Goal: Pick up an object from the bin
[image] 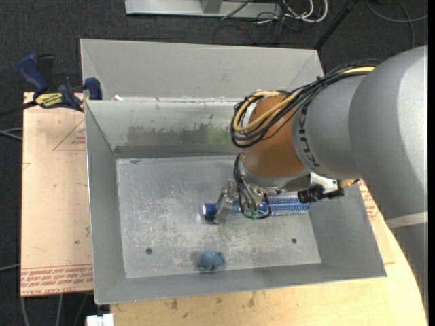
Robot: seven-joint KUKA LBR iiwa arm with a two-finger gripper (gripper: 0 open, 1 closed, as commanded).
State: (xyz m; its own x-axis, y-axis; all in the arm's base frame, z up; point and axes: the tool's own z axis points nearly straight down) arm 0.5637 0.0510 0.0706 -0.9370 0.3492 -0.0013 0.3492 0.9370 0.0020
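My gripper [230, 201] hangs low over the middle of the bin floor, under the arm's orange cover. Right at its left tip shows the end of a long blue ridged thing [211, 212], touching or nearly touching it; whether it is held I cannot tell. The rest of that thing, toothed like a comb [289, 206], lies just to the gripper's right, partly hidden under the arm. A crumpled blue lump [211, 261] rests apart near the bin's front wall.
The arm's grey body and orange cover with yellow cables hang over the bin's right half. The bin's sloping walls rise on all sides around the flat floor.
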